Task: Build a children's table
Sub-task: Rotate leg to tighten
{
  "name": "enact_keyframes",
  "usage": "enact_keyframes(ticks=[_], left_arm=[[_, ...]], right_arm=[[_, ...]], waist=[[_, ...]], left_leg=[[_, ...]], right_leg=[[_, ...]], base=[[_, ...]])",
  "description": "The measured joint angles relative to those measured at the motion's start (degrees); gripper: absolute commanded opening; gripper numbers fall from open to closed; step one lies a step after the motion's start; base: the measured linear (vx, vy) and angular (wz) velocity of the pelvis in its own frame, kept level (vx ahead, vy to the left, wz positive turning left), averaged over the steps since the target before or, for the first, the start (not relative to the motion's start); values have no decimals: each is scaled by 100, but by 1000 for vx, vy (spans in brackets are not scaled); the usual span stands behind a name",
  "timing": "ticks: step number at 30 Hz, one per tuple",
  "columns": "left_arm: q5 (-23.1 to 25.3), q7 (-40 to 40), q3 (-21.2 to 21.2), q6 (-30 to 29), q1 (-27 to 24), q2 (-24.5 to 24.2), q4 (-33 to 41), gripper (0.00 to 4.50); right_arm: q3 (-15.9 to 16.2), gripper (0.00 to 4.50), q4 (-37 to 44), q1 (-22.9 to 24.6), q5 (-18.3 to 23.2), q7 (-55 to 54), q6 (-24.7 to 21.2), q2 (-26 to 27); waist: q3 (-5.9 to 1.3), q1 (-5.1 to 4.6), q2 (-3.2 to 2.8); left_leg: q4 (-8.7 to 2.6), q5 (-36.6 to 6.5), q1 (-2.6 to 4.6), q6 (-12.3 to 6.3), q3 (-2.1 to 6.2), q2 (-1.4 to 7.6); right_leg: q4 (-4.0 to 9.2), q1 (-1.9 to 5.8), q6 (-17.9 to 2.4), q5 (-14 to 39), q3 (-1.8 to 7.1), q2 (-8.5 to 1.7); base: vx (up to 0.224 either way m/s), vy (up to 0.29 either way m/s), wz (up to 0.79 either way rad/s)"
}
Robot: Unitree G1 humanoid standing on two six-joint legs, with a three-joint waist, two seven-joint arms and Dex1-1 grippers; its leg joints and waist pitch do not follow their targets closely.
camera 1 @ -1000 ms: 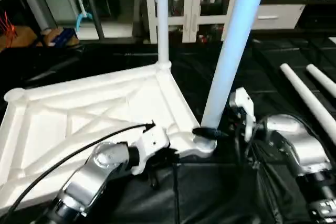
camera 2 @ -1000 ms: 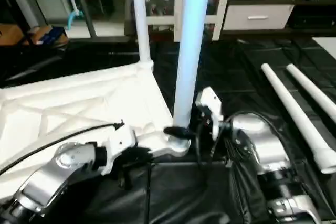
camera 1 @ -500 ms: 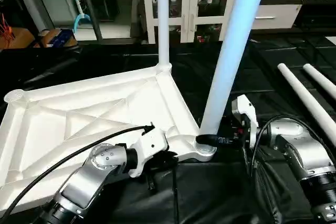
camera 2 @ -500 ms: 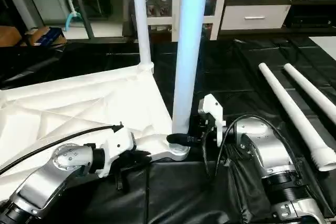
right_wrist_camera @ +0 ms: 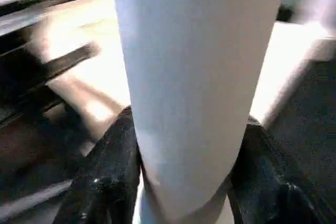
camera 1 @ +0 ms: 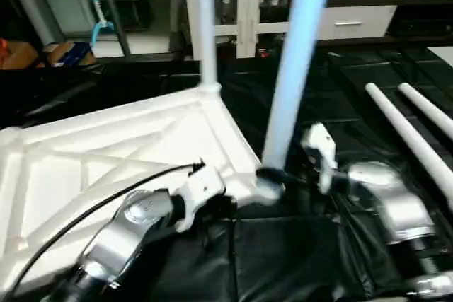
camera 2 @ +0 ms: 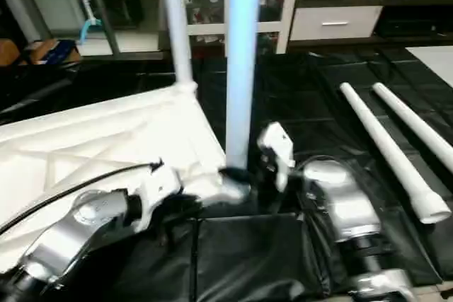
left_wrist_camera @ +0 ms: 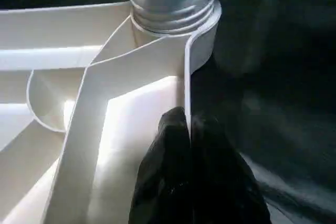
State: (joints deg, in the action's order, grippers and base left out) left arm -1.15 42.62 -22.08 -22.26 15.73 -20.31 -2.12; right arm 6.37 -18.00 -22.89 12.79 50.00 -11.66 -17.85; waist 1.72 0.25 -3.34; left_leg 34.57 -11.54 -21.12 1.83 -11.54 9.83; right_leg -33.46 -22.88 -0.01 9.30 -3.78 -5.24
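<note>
Looking through the head camera first: the table top lies ribs-up on the black-covered worktop, one leg already standing in the far corner, and the near leg upright in its socket. The right gripper has closed in around that leg's base since a second ago, so I'd guess another screwing turn is coming. Two spare legs lie off to the right.

Left wrist view: the left gripper has its jaws pinched shut on the top's rim, just beside the socket.

Right wrist view: the black fingers sit on both sides of the leg, touching it.
</note>
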Motion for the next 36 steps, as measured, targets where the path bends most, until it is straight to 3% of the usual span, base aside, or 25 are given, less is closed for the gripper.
enact_keyframes(ticks=[8,15,18,20,25,28,29,31,36], left_arm=[[452,-1331,46,-389,668,976,-922,0],[560,-1596,45,-374,885,1258,-1266,0],[556,-1577,41,-374,859,1216,-1201,0],[547,-1505,41,-366,828,1167,-1135,0],[411,-828,37,-40,513,571,-707,0],[233,-248,-22,235,222,171,-367,0],[148,-55,-29,257,147,71,-251,0],[43,191,-30,253,15,-73,-33,0],[-199,624,-30,229,-245,-349,298,0]], right_arm=[[-207,188,-336,-261,-830,-3094,-3,1222],[-357,188,-454,-291,-1053,-3948,151,1711],[-429,188,-474,-290,-890,-3702,215,1672],[-442,257,-473,-289,-811,-3471,222,1584],[-325,292,-378,-252,-443,-2295,211,1180],[-308,306,-172,-241,-93,-1390,101,798],[-270,333,-84,-241,27,-1041,74,668],[-126,344,43,-222,121,-399,76,278],[76,344,210,-103,329,871,66,-335]], waist=[[-1,-110,3],[-4,-121,-4],[-3,-128,-4],[-3,-127,-5],[-6,-145,-19],[-13,-102,-35],[-11,-62,-38],[-10,15,-37],[-6,74,-29]], left_leg=[[-1,0,-2,1,7,-5],[-2,0,-14,1,7,-14],[-5,0,-21,1,8,-13],[-8,0,-23,1,9,-11],[-19,0,-24,1,18,0],[-29,0,-23,1,20,2],[-28,0,-25,1,18,3],[-26,-2,-25,-2,11,1],[-18,-5,-21,-9,1,-1]], right_leg=[[26,5,4,2,-3,-1],[39,9,5,2,4,-5],[38,2,6,1,3,-5],[35,-1,4,-3,0,-4],[24,-15,-14,-17,-14,4],[23,-15,-10,-12,-19,5],[24,-16,-6,-8,-20,4],[30,-12,-9,-5,-16,1],[27,-10,-11,-5,-5,-2]], base=[[0,0,0],[0,0,0],[0,0,0],[0,0,0],[0,0,0],[0,0,0],[0,0,0],[0,0,0],[0,0,0]])
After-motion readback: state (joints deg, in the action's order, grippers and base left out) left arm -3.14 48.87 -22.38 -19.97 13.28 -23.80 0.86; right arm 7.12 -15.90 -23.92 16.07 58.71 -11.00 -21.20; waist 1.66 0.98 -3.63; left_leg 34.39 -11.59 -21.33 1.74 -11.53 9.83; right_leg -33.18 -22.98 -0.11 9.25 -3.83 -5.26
